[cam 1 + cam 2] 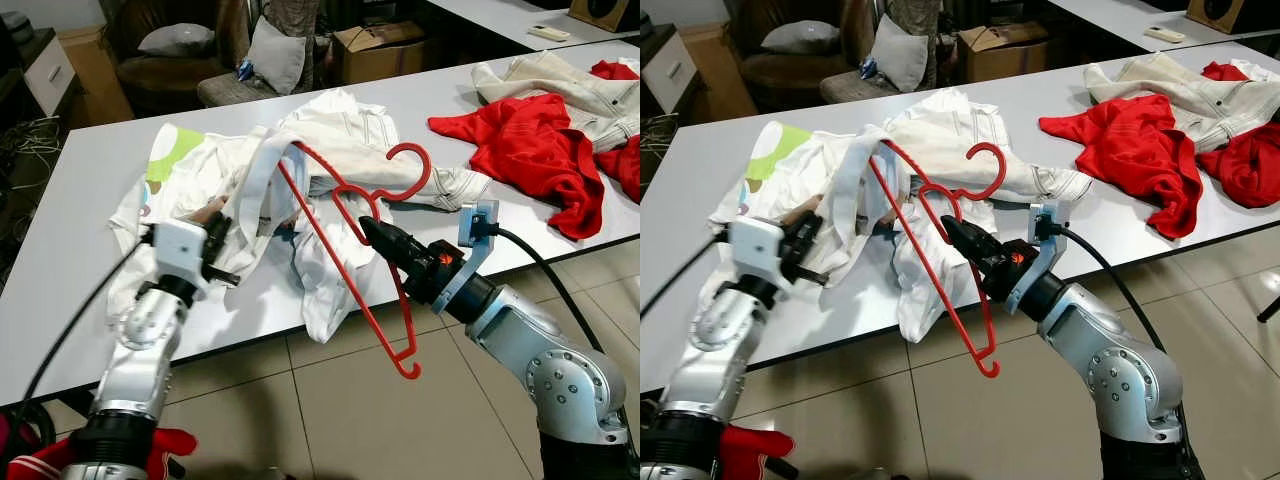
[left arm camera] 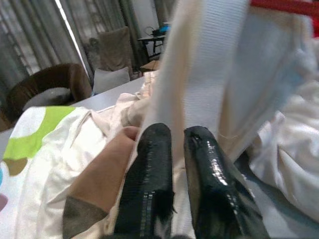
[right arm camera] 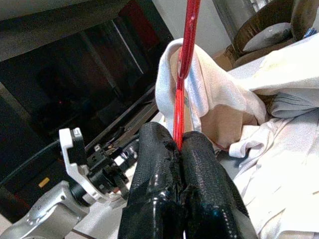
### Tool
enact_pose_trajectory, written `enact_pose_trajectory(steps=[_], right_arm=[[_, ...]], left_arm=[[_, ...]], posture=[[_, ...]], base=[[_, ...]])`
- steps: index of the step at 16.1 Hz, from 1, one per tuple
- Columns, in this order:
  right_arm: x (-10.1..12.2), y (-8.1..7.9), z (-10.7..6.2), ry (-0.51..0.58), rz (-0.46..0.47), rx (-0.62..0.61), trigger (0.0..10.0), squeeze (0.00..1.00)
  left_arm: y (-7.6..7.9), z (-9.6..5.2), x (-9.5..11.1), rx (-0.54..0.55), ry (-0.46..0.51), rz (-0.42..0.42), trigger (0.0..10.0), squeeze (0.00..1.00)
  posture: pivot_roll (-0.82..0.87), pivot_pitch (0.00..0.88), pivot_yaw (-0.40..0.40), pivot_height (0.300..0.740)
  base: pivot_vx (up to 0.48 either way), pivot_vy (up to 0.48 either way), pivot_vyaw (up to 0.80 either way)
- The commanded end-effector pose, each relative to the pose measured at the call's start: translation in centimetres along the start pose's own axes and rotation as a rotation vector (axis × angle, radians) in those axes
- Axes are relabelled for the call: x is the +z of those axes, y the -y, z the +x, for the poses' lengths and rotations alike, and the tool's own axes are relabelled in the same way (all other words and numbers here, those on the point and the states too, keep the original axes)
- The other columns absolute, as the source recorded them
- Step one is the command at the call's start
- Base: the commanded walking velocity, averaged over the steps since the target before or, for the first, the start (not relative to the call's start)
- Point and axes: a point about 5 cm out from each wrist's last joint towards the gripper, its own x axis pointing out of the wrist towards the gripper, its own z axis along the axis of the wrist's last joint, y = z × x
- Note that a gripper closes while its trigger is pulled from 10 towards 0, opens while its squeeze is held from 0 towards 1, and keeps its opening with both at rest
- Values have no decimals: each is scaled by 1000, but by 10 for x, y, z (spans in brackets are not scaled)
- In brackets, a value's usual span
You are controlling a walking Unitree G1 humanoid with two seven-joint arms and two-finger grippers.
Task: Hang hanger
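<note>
Right gripper [image 1: 366, 226]: centre frame, clamped tight on the red plastic hanger [image 1: 350, 262].
Left gripper [image 1: 222, 243]: lower left, empty, near the white garment [image 1: 330, 150], partly threaded over the hanger.
Risk: fabric may slip off, since one shoulder dangles past the white table [image 1: 70, 240] edge.

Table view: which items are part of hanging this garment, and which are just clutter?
In the job:
red hanger, pinched by right gripper
white garment, hanging on the hanger

Lying about:
red clothes
cardboard box
cushions
</note>
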Motion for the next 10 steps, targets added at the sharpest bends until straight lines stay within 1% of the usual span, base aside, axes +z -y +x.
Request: enact_pose_trajectory(steps=[1,4,7,8,10], right_arm=[[6,-3,1,23,-7,25,10000,0],[7,-3,1,29,1,27,10000,0],[8,-4,3,33,5,35,10000,0],[8,-5,4,33,5,39,10000,0],[8,-8,6,29,4,55,10000,0]], left_arm=[[6,0,-2,-19,-6,48,10000,1000],[22,-4,-6,-42,12,155,10000,1000],[33,-6,-8,-61,9,150,10000,1000],[35,-6,-8,-49,12,147,10000,1000],[35,-3,-4,55,16,109,10000,1000]], posture=[[-137,0,83,740],[-141,0,84,740],[-141,0,81,740],[-141,0,81,740],[-143,0,79,740]], base=[[0,0,0],[0,0,0],[0,0,0],[0,0,0],[0,0,0]])
